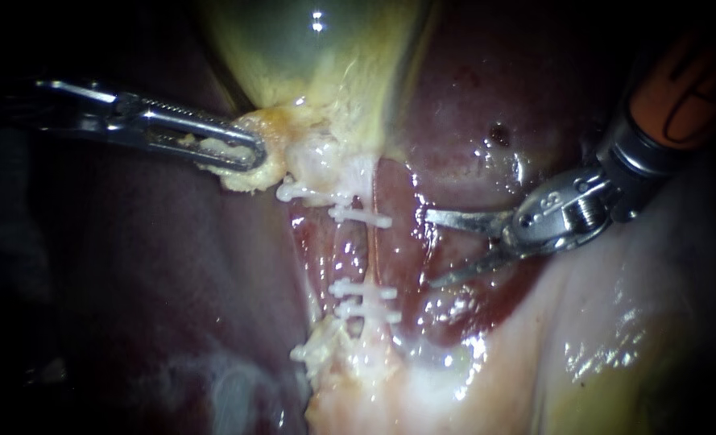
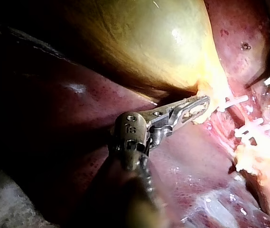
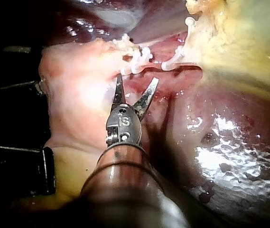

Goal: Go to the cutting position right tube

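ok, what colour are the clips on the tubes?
The clips are white; the endoscope view shows them best.

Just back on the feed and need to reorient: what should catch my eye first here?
The white clips stand out first, crossing the tubes at the middle of the endoscope view in an upper and a lower group. To their right, my right instrument holds its jaws open, short of the tubes. At upper left, my left instrument is shut on yellowish tissue below the gallbladder.
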